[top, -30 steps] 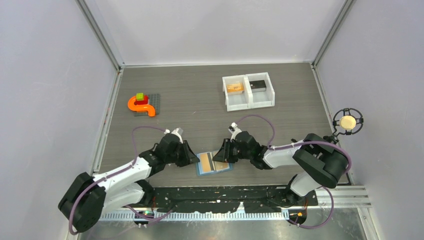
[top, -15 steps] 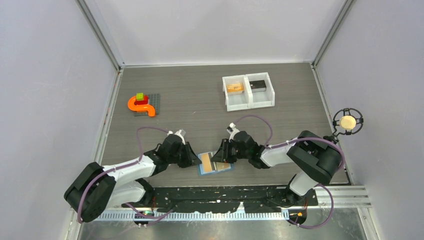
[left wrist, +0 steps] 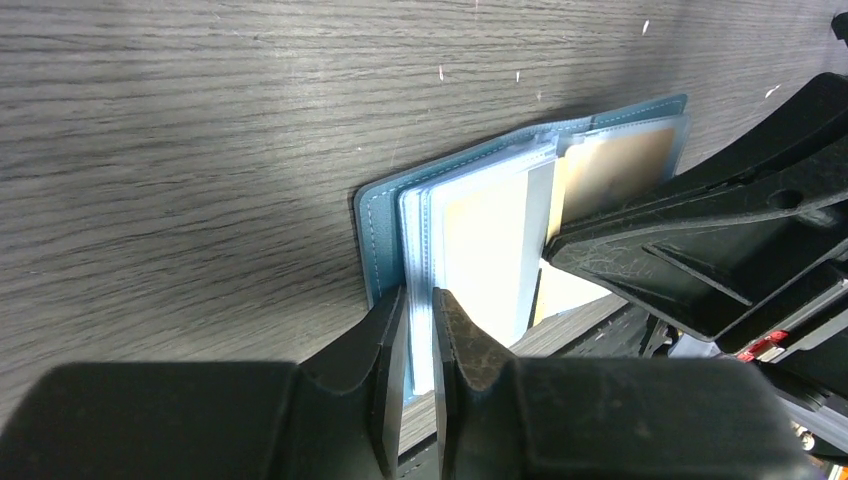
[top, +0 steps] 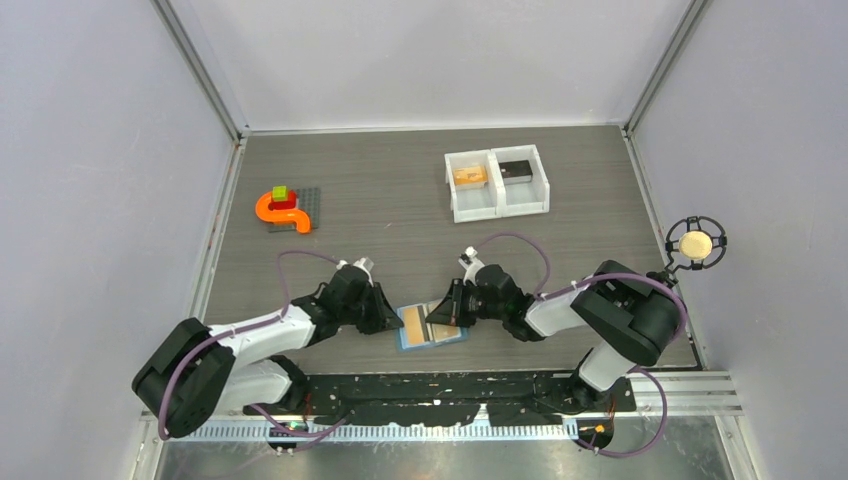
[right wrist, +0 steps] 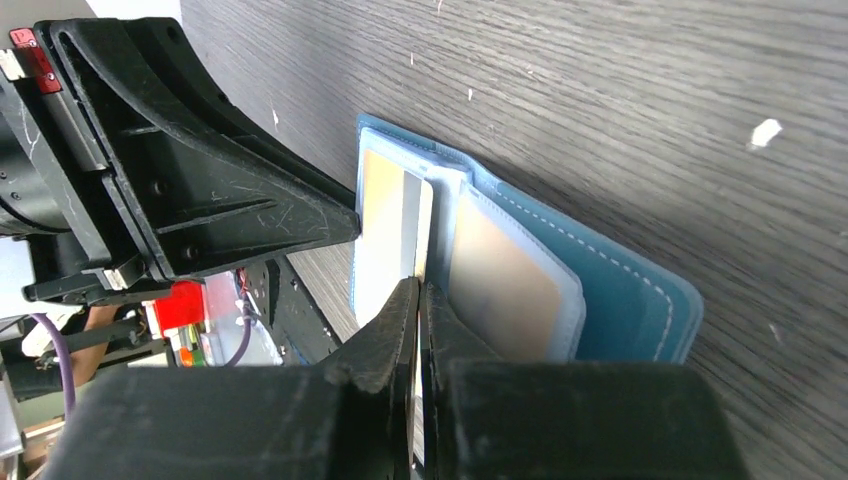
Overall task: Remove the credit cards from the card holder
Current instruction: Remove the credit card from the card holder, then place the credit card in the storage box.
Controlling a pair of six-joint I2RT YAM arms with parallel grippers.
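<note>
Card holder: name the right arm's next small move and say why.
Probably draw the right gripper straight back the way it came in, sliding the orange-yellow card out of its pocket. The right jaws look shut on that card's edge. The left gripper is still slightly open at the opposite edge of the card holder, so the holder could drag along.

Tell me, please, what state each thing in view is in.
card holder, open, flat on the table.
left hand, slightly open at the card holder's sleeve edge.
right hand, shut on a credit card's edge.
credit card, lying in the holder, edge pinched.
white tray, one item in each compartment.
</note>
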